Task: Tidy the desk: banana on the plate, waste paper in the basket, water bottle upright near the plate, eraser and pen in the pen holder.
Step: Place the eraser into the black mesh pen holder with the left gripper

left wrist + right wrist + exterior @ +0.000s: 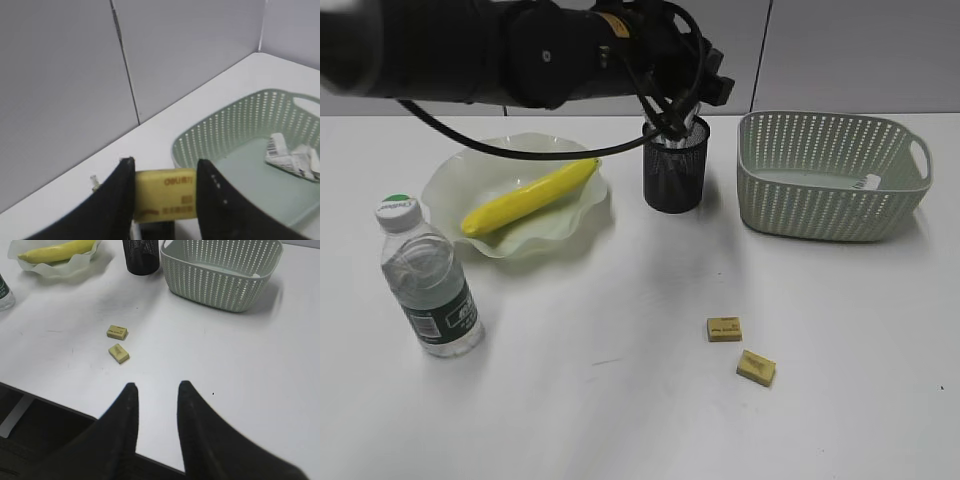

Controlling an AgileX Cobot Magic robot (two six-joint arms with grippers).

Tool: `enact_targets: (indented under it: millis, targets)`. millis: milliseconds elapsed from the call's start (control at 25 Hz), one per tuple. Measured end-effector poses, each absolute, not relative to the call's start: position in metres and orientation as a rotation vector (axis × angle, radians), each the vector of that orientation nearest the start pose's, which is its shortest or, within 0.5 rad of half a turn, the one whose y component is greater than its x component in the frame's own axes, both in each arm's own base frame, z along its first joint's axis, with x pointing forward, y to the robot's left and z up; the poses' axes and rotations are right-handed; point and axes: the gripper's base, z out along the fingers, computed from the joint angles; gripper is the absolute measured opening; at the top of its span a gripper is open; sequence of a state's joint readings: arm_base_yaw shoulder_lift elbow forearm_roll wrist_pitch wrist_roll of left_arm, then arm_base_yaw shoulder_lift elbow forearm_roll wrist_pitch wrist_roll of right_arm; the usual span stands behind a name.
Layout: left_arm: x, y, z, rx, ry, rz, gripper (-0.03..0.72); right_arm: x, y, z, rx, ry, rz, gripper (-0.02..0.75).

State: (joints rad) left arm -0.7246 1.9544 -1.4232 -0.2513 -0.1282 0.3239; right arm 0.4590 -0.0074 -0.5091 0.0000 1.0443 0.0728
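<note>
White desk bears 2 erasers; grey wall behind, perhaps panelled.

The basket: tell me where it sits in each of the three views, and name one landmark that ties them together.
Exterior view: the basket stands at upper right, to the right of the pen holder.
Left wrist view: its open inside fills the lower right, with the waste paper lying in it.
Right wrist view: top centre to right, beside the pen holder.
Shared landmark: the white desk beneath it.
</note>
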Motion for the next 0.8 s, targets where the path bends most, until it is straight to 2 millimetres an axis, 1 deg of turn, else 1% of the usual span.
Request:
enact_targets:
  millis: [40, 120, 160, 280, 320, 440, 520, 560, 680, 760, 800]
  targets:
    - [0.358, -0.306, 0.252, 0.710, 1.766, -0.406, 0.278, -0.006, -0.003, 0.281, -0.389, 1.990, 0.338, 0.225]
    - [0.376, -0.306, 0.239, 0.694, 1.784, -0.388, 0.278, -0.006, -0.003, 0.281, -0.389, 1.989, 0.332, 0.225]
    - [0.384, -0.308, 0.236, 0.688, 1.789, -0.384, 0.278, -0.006, -0.003, 0.281, -0.389, 1.989, 0.332, 0.225]
    - [0.401, -0.307, 0.222, 0.683, 1.826, -0.368, 0.278, -0.006, -0.003, 0.281, -0.389, 1.990, 0.338, 0.225]
    - [0.405, -0.306, 0.218, 0.681, 1.836, -0.364, 0.290, -0.006, -0.003, 0.281, -0.389, 1.989, 0.332, 0.225]
    - [0.410, -0.303, 0.213, 0.678, 1.853, -0.356, 0.372, -0.006, -0.003, 0.281, -0.389, 1.989, 0.332, 0.225]
    - [0.411, -0.300, 0.215, 0.676, 1.858, -0.354, 0.432, -0.006, -0.003, 0.281, -0.389, 1.989, 0.332, 0.225]
    - [0.410, -0.300, 0.216, 0.681, 1.865, -0.356, 0.449, -0.006, -0.003, 0.281, -0.389, 1.989, 0.332, 0.225]
    - [0.405, -0.298, 0.221, 0.722, 1.915, -0.358, 0.473, -0.006, -0.003, 0.281, -0.389, 1.989, 0.332, 0.225]
    - [0.399, -0.296, 0.231, 0.751, 1.954, -0.367, 0.473, -0.006, -0.003, 0.281, -0.389, 1.989, 0.332, 0.224]
    - [0.395, -0.294, 0.239, 0.762, 1.970, -0.374, 0.454, -0.006, -0.003, 0.281, -0.389, 1.989, 0.332, 0.224]
